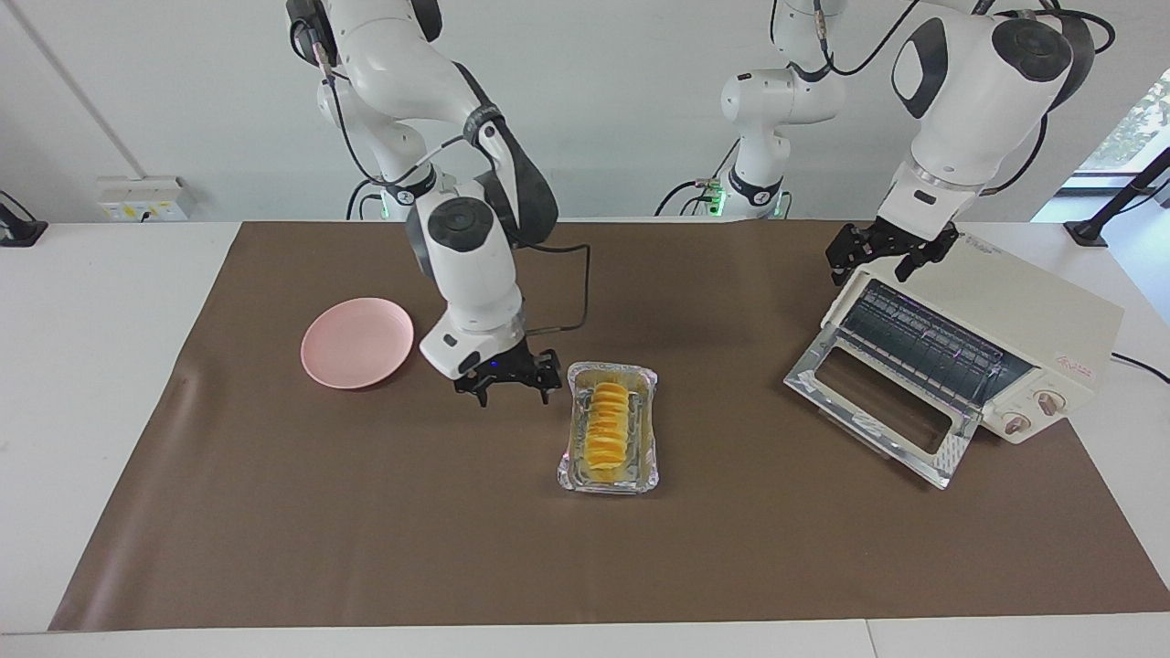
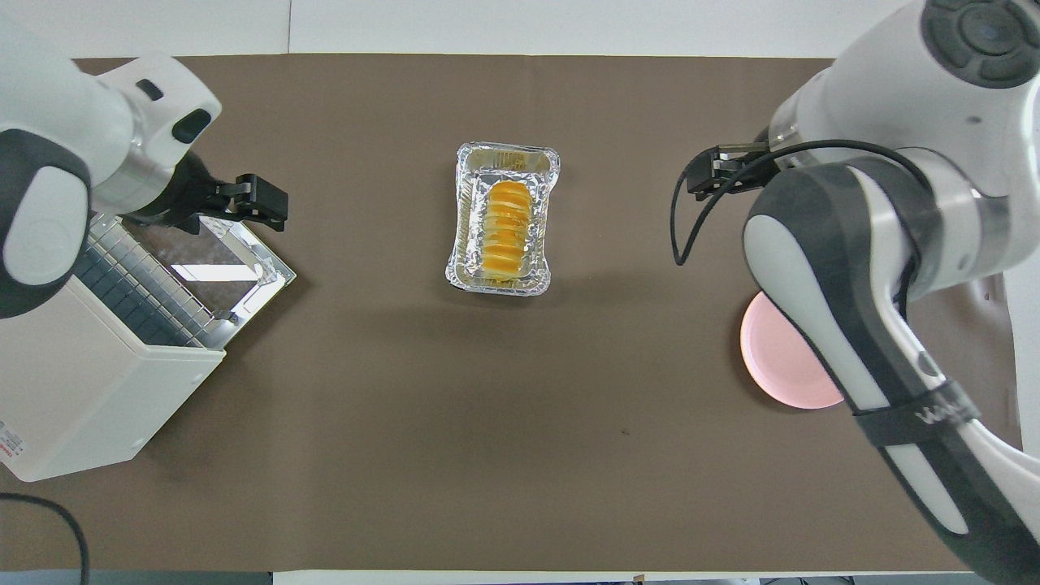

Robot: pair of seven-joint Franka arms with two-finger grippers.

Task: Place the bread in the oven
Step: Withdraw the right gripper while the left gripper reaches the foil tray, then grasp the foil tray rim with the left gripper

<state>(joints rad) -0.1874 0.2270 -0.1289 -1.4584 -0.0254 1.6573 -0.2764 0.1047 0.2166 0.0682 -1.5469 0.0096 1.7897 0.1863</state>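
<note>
The bread (image 1: 608, 424), a ridged yellow-orange loaf, lies lengthwise in a silver foil tray (image 1: 575, 466) near the middle of the brown mat (image 1: 366, 548) that covers the surface (image 1: 91, 384). Nothing touches the loaf; its slice-like ridges run across its length, and it sits clear of the tray's crinkled walls.

The right pincer (image 1: 508, 379) hangs well above the mat, beside the tray toward the right arm's end of the surface, between the tray and a pink round plate (image 1: 356, 342). Its fingers are spread apart and it grasps nothing. A black cable loops from the wrist above it. In the overhead view the right arm's forearm covers part of the plate.

Toward the left arm's end of the surface stands the oven (image 1: 996, 352), a cream-white toaster oven set at an angle on the mat's edge. Its metal-framed glass door (image 1: 882, 416) is folded down flat onto the mat, the wire rack (image 1: 923, 343) shows inside the open mouth, and two round knobs (image 1: 1033, 413) sit on the front panel at the end of the front farther from the robots.

The left pincer (image 1: 888, 256) hovers high by the outer edge of the oven's opened door. Its fingers are released and wide, with nothing between them.
</note>
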